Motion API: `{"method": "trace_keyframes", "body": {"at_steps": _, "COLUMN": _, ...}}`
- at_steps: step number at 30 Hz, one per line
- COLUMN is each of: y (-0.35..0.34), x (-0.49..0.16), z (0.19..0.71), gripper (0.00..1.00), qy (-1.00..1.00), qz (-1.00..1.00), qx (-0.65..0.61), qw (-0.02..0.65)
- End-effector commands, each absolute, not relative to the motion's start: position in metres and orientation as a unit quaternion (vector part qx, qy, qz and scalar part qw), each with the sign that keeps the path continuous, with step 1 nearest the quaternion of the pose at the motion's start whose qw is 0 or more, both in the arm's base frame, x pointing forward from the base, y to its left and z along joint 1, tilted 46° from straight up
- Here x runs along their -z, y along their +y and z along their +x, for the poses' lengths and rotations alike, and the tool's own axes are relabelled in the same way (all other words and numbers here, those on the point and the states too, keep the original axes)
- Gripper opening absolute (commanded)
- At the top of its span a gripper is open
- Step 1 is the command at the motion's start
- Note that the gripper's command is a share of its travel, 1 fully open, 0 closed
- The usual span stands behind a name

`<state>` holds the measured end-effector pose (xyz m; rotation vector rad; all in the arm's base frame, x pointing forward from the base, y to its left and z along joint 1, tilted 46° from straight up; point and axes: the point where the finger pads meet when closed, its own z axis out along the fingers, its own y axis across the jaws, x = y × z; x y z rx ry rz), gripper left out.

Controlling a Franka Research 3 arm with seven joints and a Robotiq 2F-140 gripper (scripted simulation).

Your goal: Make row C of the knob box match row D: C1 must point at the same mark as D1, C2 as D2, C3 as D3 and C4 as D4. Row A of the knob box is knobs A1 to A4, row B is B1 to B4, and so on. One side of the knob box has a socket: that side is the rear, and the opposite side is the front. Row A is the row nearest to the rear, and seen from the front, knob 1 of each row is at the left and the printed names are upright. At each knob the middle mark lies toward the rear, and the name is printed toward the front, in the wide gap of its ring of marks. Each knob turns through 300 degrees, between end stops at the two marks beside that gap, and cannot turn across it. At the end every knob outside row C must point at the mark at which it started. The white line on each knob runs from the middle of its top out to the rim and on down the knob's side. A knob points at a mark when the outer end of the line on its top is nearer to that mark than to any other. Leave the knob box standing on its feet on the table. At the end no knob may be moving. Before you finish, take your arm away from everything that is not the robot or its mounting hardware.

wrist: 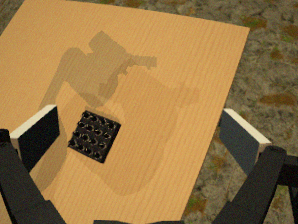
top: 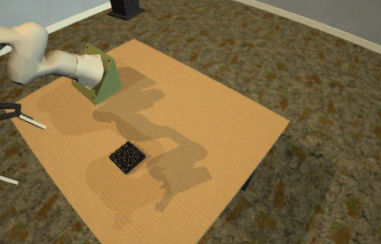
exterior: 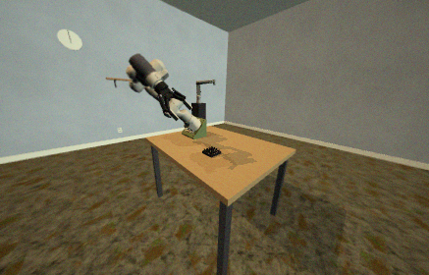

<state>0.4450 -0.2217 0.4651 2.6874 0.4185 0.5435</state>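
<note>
The knob box (top: 127, 158) (exterior: 211, 152) (wrist: 94, 136) sits on the table (top: 235, 118) (exterior: 260, 169) (wrist: 200, 60), before the arm's mount (top: 110, 84) (exterior: 197, 131)

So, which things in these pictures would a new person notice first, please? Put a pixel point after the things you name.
Probably the pale robot arm (top: 28, 52) (exterior: 187, 116), reaching out from a green wedge-shaped mount (top: 112, 83) (exterior: 199, 131) on the wooden table (top: 235, 118) (exterior: 265, 147) (wrist: 200, 50). Next, the small black knob box (top: 127, 158) (exterior: 211, 152) (wrist: 95, 136), alone among large shadows on the tabletop.

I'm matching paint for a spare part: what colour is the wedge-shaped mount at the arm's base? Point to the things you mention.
Green (top: 110, 84) (exterior: 200, 131); it shows best in the top view.
</note>
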Motion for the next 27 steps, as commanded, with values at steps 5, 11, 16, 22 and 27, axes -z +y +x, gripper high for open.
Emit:
{"method": "trace_keyframes", "body": {"at_steps": 5, "y": -0.222, "x": -0.465, "z": 0.445, "gripper": 1.0, "qy": 0.148, "qz": 0.953, "qx": -0.193, "qw": 0.183}}
{"method": "trace_keyframes", "body": {"at_steps": 11, "y": -0.222, "x": -0.465, "z": 0.445, "gripper": 1.0, "qy": 0.148, "qz": 0.953, "qx": -0.193, "qw": 0.183}}
{"method": "trace_keyframes", "body": {"at_steps": 16, "y": -0.222, "x": -0.465, "z": 0.445, "gripper": 1.0, "qy": 0.148, "qz": 0.953, "qx": -0.193, "qw": 0.183}}
{"method": "trace_keyframes", "body": {"at_steps": 22, "y": -0.225, "x": -0.428, "z": 0.449, "gripper": 1.0, "qy": 0.113, "qz": 0.962, "qx": -0.145, "qw": 0.2}}
{"method": "trace_keyframes", "body": {"at_steps": 27, "y": -0.229, "x": -0.391, "z": 0.45, "gripper": 1.0, "qy": 0.077, "qz": 0.967, "qx": -0.1, "qw": 0.22}}
